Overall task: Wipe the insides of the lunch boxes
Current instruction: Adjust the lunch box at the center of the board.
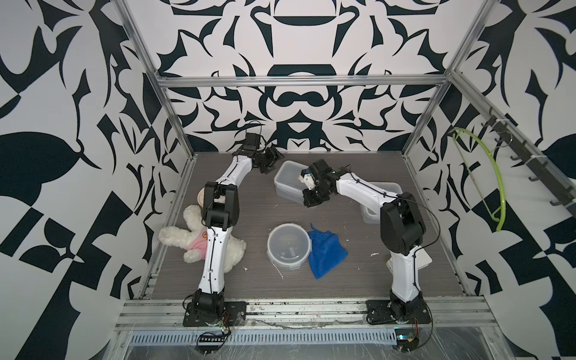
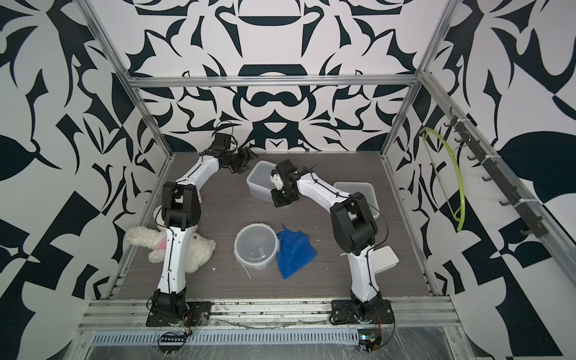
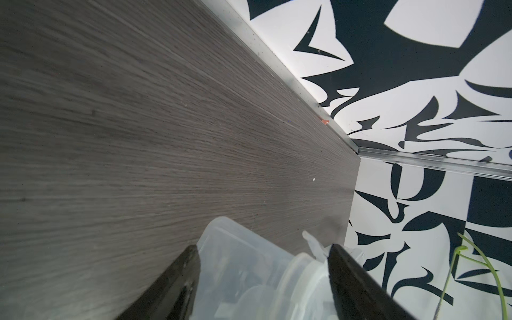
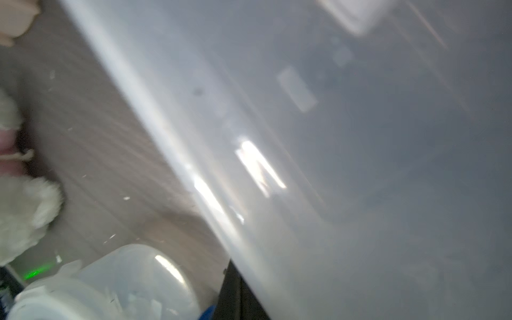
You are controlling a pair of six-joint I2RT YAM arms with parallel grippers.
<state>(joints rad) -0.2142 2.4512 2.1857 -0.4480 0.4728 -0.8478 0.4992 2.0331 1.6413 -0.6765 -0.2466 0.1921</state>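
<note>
In both top views the square lunch box [image 1: 288,179] [image 2: 258,179] sits open at the back middle of the table. My right gripper [image 1: 308,199] [image 2: 281,199] is shut on its near right wall. That wall [image 4: 360,138] fills the right wrist view, with one dark finger [image 4: 238,293] against it. My left gripper [image 1: 269,162] [image 2: 243,160] is open beside the box's far left corner. In the left wrist view the box [image 3: 243,266] shows between the spread fingers [image 3: 188,268]. The round lunch box [image 1: 288,246] [image 2: 255,246] stands open at the front middle. The rectangular lunch box [image 1: 375,190] [image 2: 358,188] lies partly behind my right arm.
A blue cloth [image 1: 325,252] [image 2: 294,252] lies crumpled against the round box's right side. A white plush toy [image 1: 187,240] lies under my left arm, with a beige round object [image 1: 201,196] behind it. A white flat lid [image 2: 386,257] lies near the right arm's base. A green hanger [image 1: 489,174] hangs on the right wall.
</note>
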